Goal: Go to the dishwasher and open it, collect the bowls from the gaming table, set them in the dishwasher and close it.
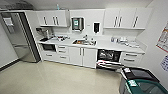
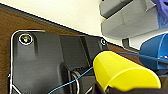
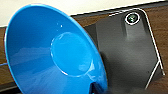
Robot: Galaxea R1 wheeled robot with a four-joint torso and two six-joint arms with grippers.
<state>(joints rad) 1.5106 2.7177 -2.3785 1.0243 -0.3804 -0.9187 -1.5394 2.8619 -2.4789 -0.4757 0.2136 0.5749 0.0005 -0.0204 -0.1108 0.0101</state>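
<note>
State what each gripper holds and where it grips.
Left gripper holds a yellow bowl, apparently at its rim. Right gripper holds a blue bowl, also at the rim. The fingers themselves are hard to make out.

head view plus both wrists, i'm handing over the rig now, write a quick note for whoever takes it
Left end effector: a yellow bowl sits at it, apparently carried; the fingers cannot be made out.
Right end effector: a blue bowl sits at it, likewise apparently carried; grip not visible.
Dishwasher: under the counter, right of the sink, door down and dark racks showing. The robot faces it from across the floor.
Done: dishwasher opened, two bowls picked up.
Left: reach the dishwasher, load both bowls, shut the door.
</note>
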